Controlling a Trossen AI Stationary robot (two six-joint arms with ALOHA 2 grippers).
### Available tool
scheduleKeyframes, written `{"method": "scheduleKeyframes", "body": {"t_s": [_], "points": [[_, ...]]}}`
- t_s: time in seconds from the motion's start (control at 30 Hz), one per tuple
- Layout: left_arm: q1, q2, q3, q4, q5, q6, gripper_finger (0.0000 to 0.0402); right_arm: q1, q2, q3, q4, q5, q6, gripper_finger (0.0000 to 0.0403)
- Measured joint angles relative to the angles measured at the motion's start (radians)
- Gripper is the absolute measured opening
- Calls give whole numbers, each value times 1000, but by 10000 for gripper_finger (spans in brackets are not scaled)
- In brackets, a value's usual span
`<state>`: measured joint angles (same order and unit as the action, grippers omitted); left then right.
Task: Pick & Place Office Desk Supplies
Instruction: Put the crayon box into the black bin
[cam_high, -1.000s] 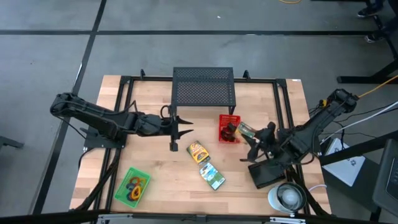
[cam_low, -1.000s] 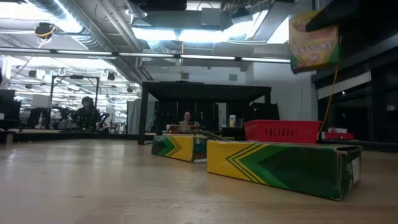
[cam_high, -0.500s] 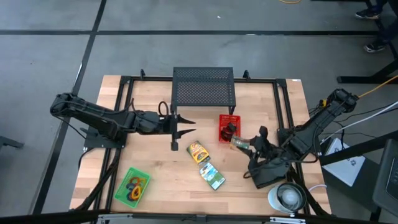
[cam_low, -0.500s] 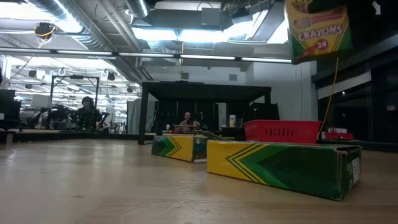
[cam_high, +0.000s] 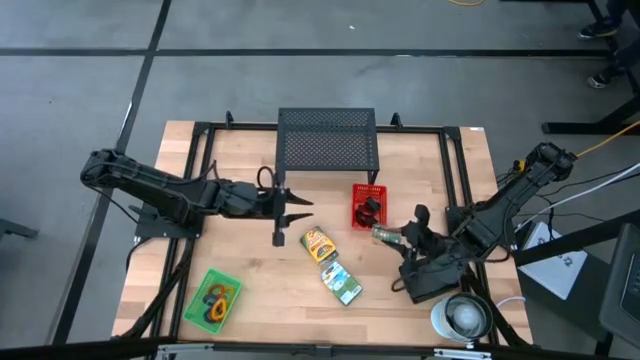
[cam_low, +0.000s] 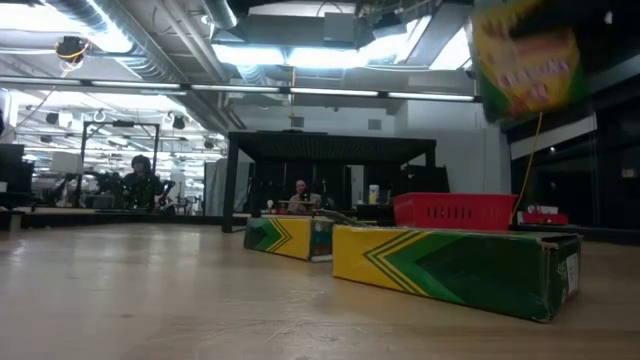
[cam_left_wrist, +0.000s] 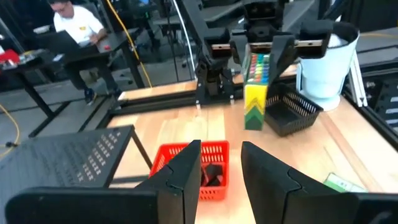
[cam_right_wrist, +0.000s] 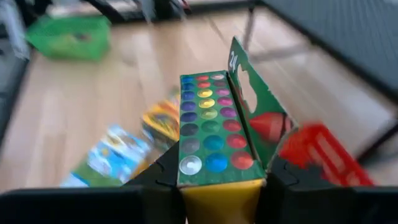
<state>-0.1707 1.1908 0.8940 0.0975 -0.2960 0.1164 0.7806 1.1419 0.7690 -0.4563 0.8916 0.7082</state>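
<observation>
My right gripper (cam_high: 392, 236) is shut on a green and yellow crayon packet (cam_right_wrist: 214, 134) whose lid flap stands open, showing the crayon tips. It hangs in the air just near of the red basket (cam_high: 368, 207), which holds small black items. Two more printed packets (cam_high: 320, 243) (cam_high: 342, 283) lie flat on the wood at mid table. Coloured loops (cam_high: 218, 296) sit in a green tray (cam_high: 200, 312) at the near left. My left gripper (cam_high: 290, 207) hovers open and empty left of the basket, pointing toward it. My right gripper pinches the crayon packet between its two fingers, one finger (cam_right_wrist: 163, 177) on each broad face, near the open upper end (cam_right_wrist: 217, 186). The fingers slant down from the table's right. The packet (cam_left_wrist: 255, 93) hangs below them, tilted and clear of the table.
A large black mesh stand (cam_high: 328, 140) fills the far middle. A black mesh tray (cam_high: 435, 282) and a round white object (cam_high: 460, 318) sit at the near right under my right arm. Bare wood lies between the green tray and the two lying packets.
My right gripper has rolled and tipped at the wrist, staying nearly in place. The crayon packet has turned with it: its free end has swung from beside the red basket toward the near edge. My left gripper has turned slightly and stayed open.
</observation>
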Motion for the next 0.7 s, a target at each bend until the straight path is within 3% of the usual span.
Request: {"method": "scheduleKeyframes", "body": {"t_s": [0.17,0.43,0.7], "points": [[0,0,0,-39,0,-3,111,1,0,-1,-177,-135,243,116],[0,0,0,-44,0,-1,111,29,0,-1,-228,-311,329,118],[0,0,0,-44,2,2,111,69,0,-1,-319,-372,465,117]]}}
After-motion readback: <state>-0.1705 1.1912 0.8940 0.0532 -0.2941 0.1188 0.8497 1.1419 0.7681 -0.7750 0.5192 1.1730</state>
